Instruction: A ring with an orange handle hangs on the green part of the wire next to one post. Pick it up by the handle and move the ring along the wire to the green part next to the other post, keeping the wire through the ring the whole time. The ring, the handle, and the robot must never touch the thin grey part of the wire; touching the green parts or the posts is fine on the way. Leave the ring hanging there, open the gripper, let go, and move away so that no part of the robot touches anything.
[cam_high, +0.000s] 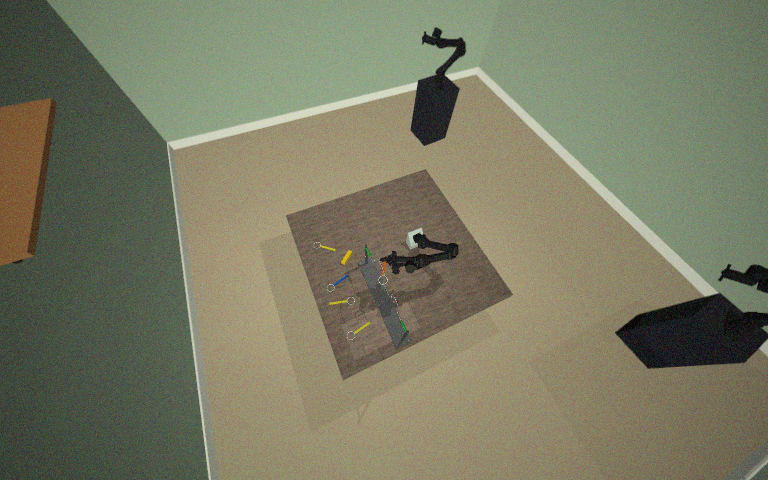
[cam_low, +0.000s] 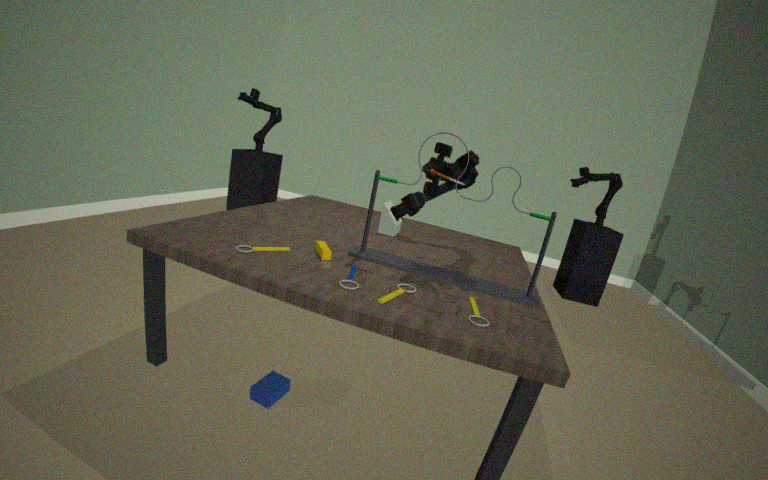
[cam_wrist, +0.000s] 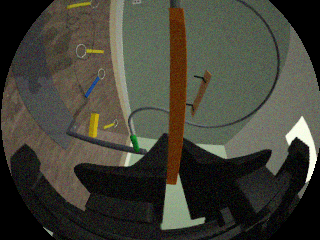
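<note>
My gripper (cam_high: 384, 259) (cam_wrist: 170, 136) is shut on the orange handle (cam_high: 384, 268) (cam_low: 437, 172) (cam_wrist: 177, 90). The pale ring (cam_high: 382, 280) (cam_low: 459, 182) is at the handle's far end, seen nearly edge-on in the exterior view, at the lower right side of the wire's large loop. It lies out of the wrist view. The thin grey wire (cam_low: 444, 133) (cam_wrist: 278, 65) appears to pass through it; their clearance is too small to tell. One green part (cam_high: 368, 252) (cam_low: 387, 179) (cam_wrist: 134, 143) is by the left post (cam_low: 369, 215), the other (cam_high: 403, 326) (cam_low: 540, 216) by the right post (cam_low: 542, 254).
A smaller wire loop (cam_low: 506, 166) rises between the ring and the right post. The posts stand on a grey base (cam_high: 387, 307) (cam_low: 453, 277). A yellow block (cam_high: 346, 257) (cam_low: 323, 250) (cam_wrist: 94, 125), a blue-handled ring (cam_high: 339, 281) (cam_low: 352, 273) (cam_wrist: 93, 86) and several yellow-handled rings lie on the table.
</note>
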